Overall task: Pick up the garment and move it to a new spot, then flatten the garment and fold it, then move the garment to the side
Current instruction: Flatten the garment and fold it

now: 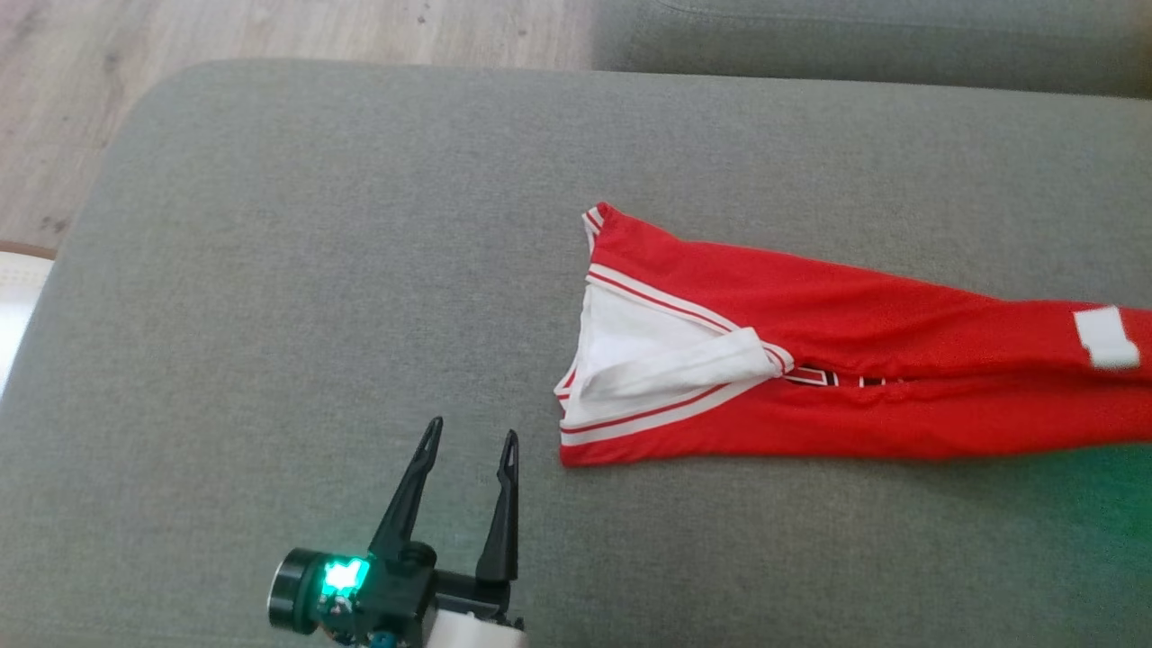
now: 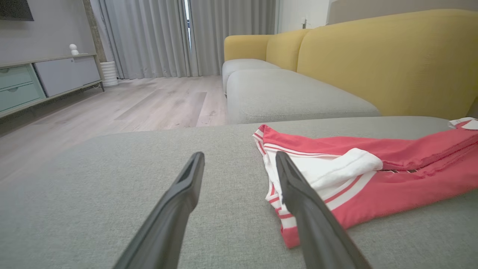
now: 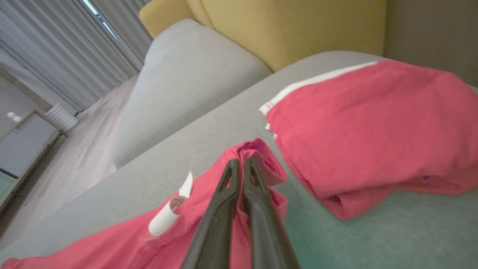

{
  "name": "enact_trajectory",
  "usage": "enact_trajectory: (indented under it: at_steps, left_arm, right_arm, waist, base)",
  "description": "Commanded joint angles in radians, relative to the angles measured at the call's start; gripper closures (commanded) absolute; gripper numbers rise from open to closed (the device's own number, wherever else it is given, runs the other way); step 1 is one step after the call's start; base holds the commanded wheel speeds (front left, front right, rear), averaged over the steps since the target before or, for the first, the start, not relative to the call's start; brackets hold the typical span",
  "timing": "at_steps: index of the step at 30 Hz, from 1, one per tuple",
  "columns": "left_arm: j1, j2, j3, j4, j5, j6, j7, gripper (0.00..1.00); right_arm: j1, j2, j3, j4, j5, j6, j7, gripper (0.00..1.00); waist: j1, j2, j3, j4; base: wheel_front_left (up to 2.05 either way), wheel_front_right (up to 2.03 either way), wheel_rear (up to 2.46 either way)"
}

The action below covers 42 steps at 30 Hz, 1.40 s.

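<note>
The red thin-cloth garment (image 1: pixel 810 360) with white striped edges lies stretched on the right part of the grey fabric sofa cushion (image 1: pixel 270 270), its open end towards the left. The right gripper (image 3: pixel 241 160) has its fingers closed, pinching a raised fold of the red cloth. The left gripper (image 1: pixel 473 428) has its fingers apart just beside the garment's near left corner, holding nothing. The risk, I think: if the right arm pulls alone, the pinch may hold one layer only, and the garment twists. The left fingers may also catch the cushion instead of the flat striped edge.
</note>
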Motion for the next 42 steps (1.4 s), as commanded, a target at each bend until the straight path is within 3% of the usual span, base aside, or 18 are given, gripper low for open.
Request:
enact_trajectory:
  at_steps: [1,6,11,23,36,37,38,42]
  left_arm:
    - [-0.007,-0.008,0.039,-0.027,0.008,-0.003,-0.009,0.0]
    - [-0.002,-0.021,0.046,-0.013,0.023,-0.029,-0.01,0.0]
    - [0.004,-0.026,0.049,0.005,0.036,-0.055,-0.01,0.0]
    - [-0.012,-0.052,0.056,0.045,0.055,-0.101,-0.01,0.0]
    - [-0.012,-0.07,0.081,0.045,0.066,-0.109,-0.01,0.0]
    - [-0.011,-0.071,0.084,0.045,0.067,-0.108,-0.01,0.0]
    - [-0.011,-0.072,0.087,0.045,0.067,-0.107,-0.01,0.0]
    - [-0.011,-0.076,0.099,0.045,0.071,-0.105,-0.01,0.0]
  right_arm:
    - [-0.024,-0.011,0.03,-0.05,-0.002,-0.001,0.003,1.0]
    - [-0.076,0.056,0.107,-0.16,-0.028,-0.001,0.031,1.0]
    - [-0.154,0.094,0.21,-0.19,-0.036,-0.001,0.05,1.0]
    - [-0.256,0.105,0.563,-0.016,0.033,-0.001,0.031,1.0]
    - [-0.246,0.106,0.811,0.077,0.095,-0.001,0.009,1.0]
    - [-0.245,0.106,0.826,0.081,0.098,-0.001,0.007,0.66]
    - [-0.245,0.106,0.839,0.082,0.102,-0.001,0.003,0.0]
    - [-0.24,0.106,0.867,0.053,0.11,-0.001,-0.059,0.0]
  waist:
    - [0.0,0.0,-0.005,0.005]
    - [0.0,0.0,-0.018,0.037]
    - [0.0,0.0,-0.026,0.088]
    - [0.0,0.0,-0.016,0.244]
    - [0.0,0.0,0.021,0.265]
    - [0.0,0.0,0.023,0.261]
    - [0.0,0.0,0.024,0.255]
    - [0.0,0.0,0.018,0.228]
  base:
    - [0.0,0.0,0.0]
    - [0.0,0.0,0.0]
    - [0.0,0.0,0.0]
    - [0.0,0.0,0.0]
    - [0.0,0.0,0.0]
    - [0.0,0.0,0.0]
    - [0.0,0.0,0.0]
    - [0.0,0.0,0.0]
